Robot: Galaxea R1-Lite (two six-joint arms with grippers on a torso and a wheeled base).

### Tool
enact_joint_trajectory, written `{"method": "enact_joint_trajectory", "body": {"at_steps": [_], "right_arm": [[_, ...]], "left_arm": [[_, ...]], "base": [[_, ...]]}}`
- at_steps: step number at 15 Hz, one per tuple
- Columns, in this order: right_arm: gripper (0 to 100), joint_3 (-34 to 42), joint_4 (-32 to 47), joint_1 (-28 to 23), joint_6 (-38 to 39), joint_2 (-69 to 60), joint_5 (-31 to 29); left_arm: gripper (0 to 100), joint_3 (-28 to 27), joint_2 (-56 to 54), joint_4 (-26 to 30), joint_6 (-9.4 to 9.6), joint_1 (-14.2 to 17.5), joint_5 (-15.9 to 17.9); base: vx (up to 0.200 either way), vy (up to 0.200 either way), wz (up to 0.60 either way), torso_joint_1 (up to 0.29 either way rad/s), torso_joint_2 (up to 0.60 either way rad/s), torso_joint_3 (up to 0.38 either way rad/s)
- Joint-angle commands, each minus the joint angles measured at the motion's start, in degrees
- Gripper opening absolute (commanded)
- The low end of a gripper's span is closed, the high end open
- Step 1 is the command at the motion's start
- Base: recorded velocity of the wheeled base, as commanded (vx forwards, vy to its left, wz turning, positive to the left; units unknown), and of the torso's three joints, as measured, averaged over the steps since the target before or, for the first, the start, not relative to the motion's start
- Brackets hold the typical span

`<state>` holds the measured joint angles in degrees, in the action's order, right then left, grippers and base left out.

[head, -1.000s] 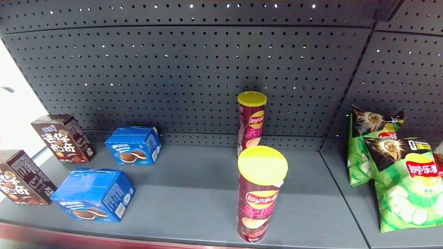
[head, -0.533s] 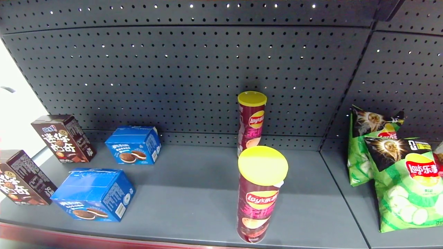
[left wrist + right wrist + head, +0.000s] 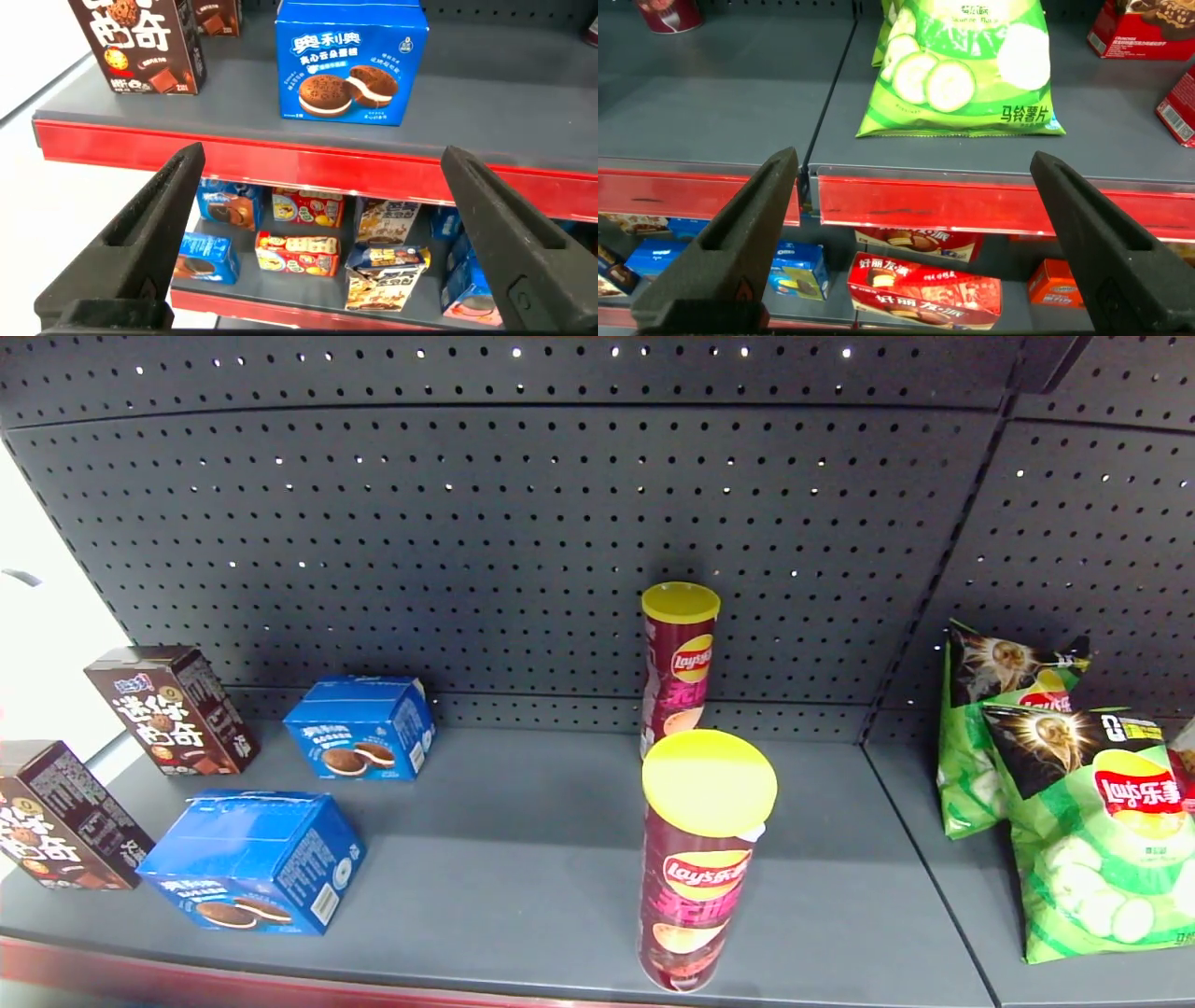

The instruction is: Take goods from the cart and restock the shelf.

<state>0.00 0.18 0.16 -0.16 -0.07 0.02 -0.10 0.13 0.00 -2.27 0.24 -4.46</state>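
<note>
On the grey shelf (image 3: 523, 859) stand two maroon chip cans with yellow lids, one at the front (image 3: 702, 859) and one at the back (image 3: 678, 658). Two blue cookie boxes (image 3: 254, 859) (image 3: 362, 726) and two brown cookie boxes (image 3: 173, 707) (image 3: 65, 821) sit on the left, green chip bags (image 3: 1092, 821) on the right. My left gripper (image 3: 322, 243) is open and empty, in front of the shelf's red edge below a blue cookie box (image 3: 350, 61). My right gripper (image 3: 920, 243) is open and empty below a green chip bag (image 3: 962, 70).
A perforated dark back panel (image 3: 523, 541) rises behind the goods. A divider line (image 3: 920, 859) separates the shelf sections. A lower shelf holds more boxes (image 3: 308, 252) (image 3: 924, 289). Bare shelf lies between the blue boxes and the cans.
</note>
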Motion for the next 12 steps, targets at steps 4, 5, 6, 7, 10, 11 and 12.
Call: {"method": "enact_joint_trajectory", "body": {"at_steps": [4,5,6,7,10,11,12], "right_arm": [[100,0.0,-0.01,0.02,-0.02,0.07,-0.02],[100,0.0,-0.01,0.02,-0.02,0.07,0.06],[100,0.0,0.08,-0.07,-0.02,0.07,0.06],[100,0.0,0.17,-0.07,0.07,0.07,0.06],[100,0.0,0.08,-0.07,0.07,0.07,0.06],[100,0.0,0.08,0.02,-0.02,0.07,0.06],[100,0.0,0.08,0.02,0.07,0.07,0.06]], "left_arm": [[100,0.01,-0.13,0.0,-0.02,0.02,-0.02],[100,0.01,-0.13,0.0,-0.02,0.02,-0.02],[100,0.01,-0.13,0.0,-0.02,0.02,-0.02],[100,0.01,-0.13,0.0,-0.02,0.02,-0.11],[100,0.01,-0.05,0.0,-0.02,-0.07,-0.11],[100,0.01,-0.05,0.0,-0.02,-0.07,-0.11],[100,0.01,-0.05,0.0,0.07,0.02,-0.02]], "base": [[0.0,0.0,0.0,0.0,0.0,0.0],[0.0,0.0,0.0,0.0,0.0,0.0],[0.0,0.0,0.0,0.0,0.0,0.0],[0.0,0.0,0.0,0.0,0.0,0.0],[0.0,0.0,0.0,0.0,0.0,0.0],[0.0,0.0,0.0,0.0,0.0,0.0],[0.0,0.0,0.0,0.0,0.0,0.0]]}}
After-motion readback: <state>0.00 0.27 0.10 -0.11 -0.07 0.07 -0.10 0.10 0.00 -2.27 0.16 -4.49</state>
